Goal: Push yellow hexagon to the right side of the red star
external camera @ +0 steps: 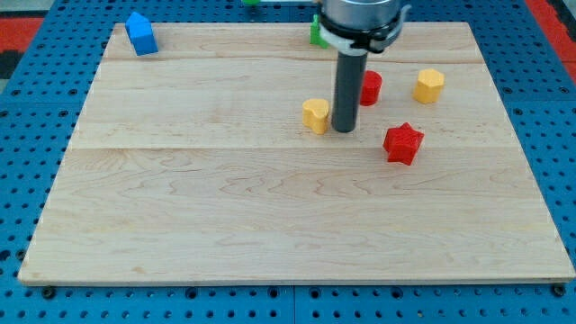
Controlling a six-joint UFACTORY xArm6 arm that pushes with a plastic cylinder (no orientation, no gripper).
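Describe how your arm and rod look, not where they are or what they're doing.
My arm ends in a straight, round, dark grey rod with a plain, matte surface and no markings. My tip is blunt and flat, the same width as the rod. Above it sits a wider dark cylindrical housing with a white ring around its base. No cables or fingers show.

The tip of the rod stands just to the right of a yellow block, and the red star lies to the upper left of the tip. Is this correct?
Not quite. In the camera view, my tip does stand just right of a yellow block, but the red star lies to the tip's lower right, not upper left.
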